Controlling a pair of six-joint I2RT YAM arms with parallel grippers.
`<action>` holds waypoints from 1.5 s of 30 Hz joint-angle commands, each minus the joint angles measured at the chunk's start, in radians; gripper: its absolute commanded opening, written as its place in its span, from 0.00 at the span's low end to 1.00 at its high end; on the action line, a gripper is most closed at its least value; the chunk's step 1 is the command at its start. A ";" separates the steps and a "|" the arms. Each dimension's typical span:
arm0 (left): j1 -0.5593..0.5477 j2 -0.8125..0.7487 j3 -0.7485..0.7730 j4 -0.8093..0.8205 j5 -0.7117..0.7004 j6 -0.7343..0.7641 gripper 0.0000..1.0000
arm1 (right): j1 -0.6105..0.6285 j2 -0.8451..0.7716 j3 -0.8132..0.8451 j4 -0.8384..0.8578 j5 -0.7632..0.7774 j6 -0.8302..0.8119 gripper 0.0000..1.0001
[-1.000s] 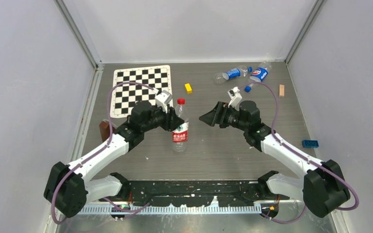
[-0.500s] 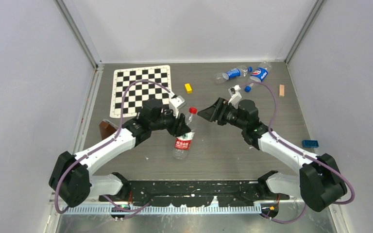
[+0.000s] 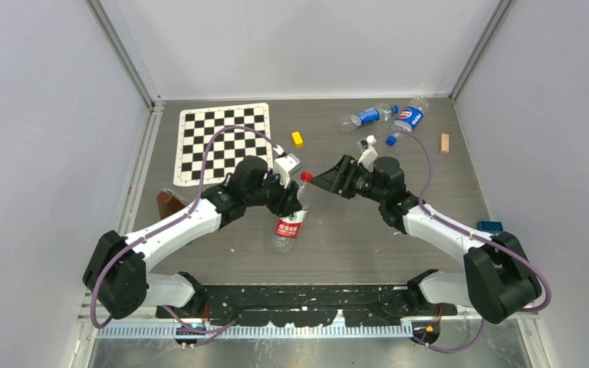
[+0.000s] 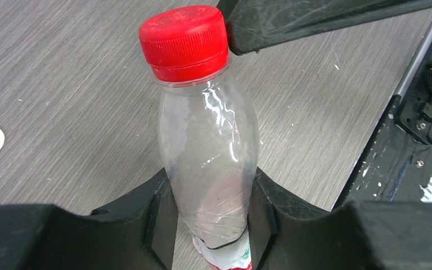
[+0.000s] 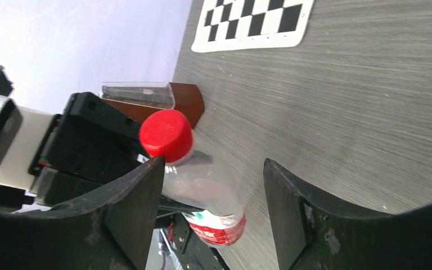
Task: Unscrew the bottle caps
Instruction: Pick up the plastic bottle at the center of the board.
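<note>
left fingers (image 4: 156, 222) clamped on clear plastic red-and-white-labelled bottle (image 4: 208, 146) | right fingers (image 5: 129, 208) apart, empty, one tip beside round red plastic cap (image 4: 183, 39)

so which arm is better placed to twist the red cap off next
Right. The left arm's jaws are clamped around the bottle body, steadying it at a tilt. The right arm's jaws stand open with one tip right beside the red cap, so it probably needs only a short move to close on it.

Red-label bottle (image 3: 287, 227) carried right and tilted, right gripper (image 5: 212, 167) nearer red cap (image 3: 305, 177)
</note>
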State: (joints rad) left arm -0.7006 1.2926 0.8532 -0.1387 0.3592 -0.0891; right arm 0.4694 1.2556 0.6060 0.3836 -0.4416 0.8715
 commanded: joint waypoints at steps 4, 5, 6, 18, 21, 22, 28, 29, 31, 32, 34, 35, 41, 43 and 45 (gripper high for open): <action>-0.027 -0.003 0.026 0.019 -0.025 0.017 0.32 | 0.008 -0.048 -0.013 0.181 -0.023 0.050 0.70; -0.028 0.002 0.028 0.022 -0.007 0.019 0.32 | 0.008 -0.049 -0.014 0.179 -0.022 0.051 0.70; -0.031 0.010 0.032 0.024 0.005 0.020 0.32 | 0.008 -0.051 -0.014 0.178 -0.021 0.053 0.70; -0.142 0.051 0.045 0.068 -0.087 0.048 0.32 | 0.008 0.043 0.028 0.180 -0.101 0.051 0.39; -0.143 0.034 0.020 0.096 -0.093 0.049 0.32 | 0.008 0.039 0.029 0.167 -0.114 0.035 0.28; -0.143 0.031 0.015 0.098 -0.090 0.052 0.32 | 0.008 0.038 0.031 0.160 -0.117 0.030 0.27; -0.145 0.020 0.007 0.098 -0.098 0.056 0.35 | 0.008 0.031 0.035 0.144 -0.125 0.016 0.10; -0.145 0.018 0.007 0.095 -0.104 0.057 0.36 | 0.007 0.030 0.036 0.142 -0.129 0.015 0.07; -0.145 0.010 0.001 0.096 -0.110 0.056 0.37 | 0.008 0.027 0.035 0.143 -0.130 0.013 0.05; -0.145 0.007 -0.003 0.102 -0.113 0.056 0.38 | 0.008 0.026 0.034 0.143 -0.129 0.012 0.05; -0.145 0.005 -0.008 0.113 -0.120 0.057 0.41 | 0.007 0.024 0.035 0.137 -0.127 0.007 0.05; -0.145 0.006 -0.006 0.113 -0.124 0.056 0.41 | 0.007 0.023 0.035 0.132 -0.125 0.006 0.05; -0.145 0.005 -0.009 0.107 -0.144 0.052 0.41 | 0.008 0.013 0.041 0.110 -0.130 -0.007 0.07; -0.145 0.001 -0.007 0.096 -0.154 0.059 0.41 | 0.008 0.004 0.044 0.090 -0.121 -0.011 0.29; -0.145 -0.005 -0.007 0.087 -0.169 0.061 0.40 | 0.008 -0.018 0.044 0.053 -0.085 -0.024 0.52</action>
State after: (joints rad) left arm -0.8448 1.3315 0.8368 -0.1131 0.2401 -0.0433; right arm 0.4694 1.2915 0.6140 0.4896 -0.5343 0.8860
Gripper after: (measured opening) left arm 0.431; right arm 0.388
